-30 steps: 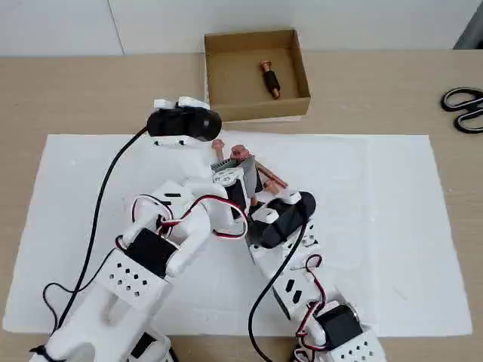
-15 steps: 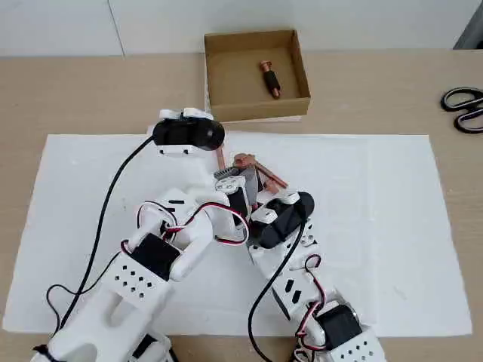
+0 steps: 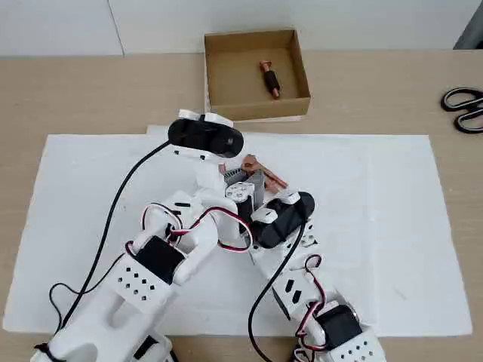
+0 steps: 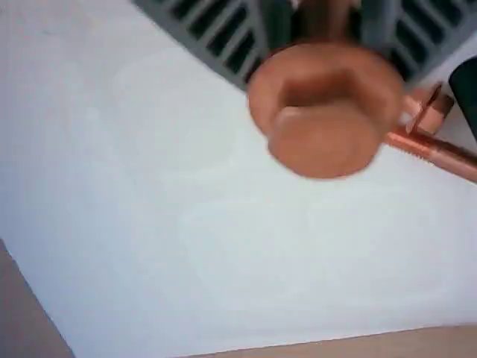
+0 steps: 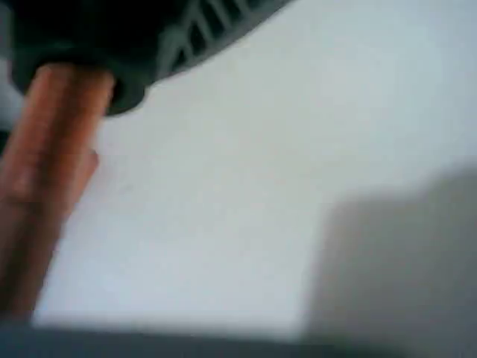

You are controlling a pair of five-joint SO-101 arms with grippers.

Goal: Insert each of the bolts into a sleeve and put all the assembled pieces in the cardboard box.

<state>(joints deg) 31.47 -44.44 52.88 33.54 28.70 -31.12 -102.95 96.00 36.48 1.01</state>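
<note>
Bolt [image 4: 324, 112] sits clamped, head outward, in left gripper [image 3: 240, 175] over white paper [image 3: 377, 211]. Left arm has swung rightward to right gripper [image 3: 260, 185], whose jaws clasp sleeve [image 5: 89, 45] with second bolt [image 5: 52, 149] inside.

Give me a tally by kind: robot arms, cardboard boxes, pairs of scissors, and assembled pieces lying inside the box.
Robot arms: 2
Cardboard box: 1
Scissors: 1
Assembled piece in the box: 1
Total: 5
</note>
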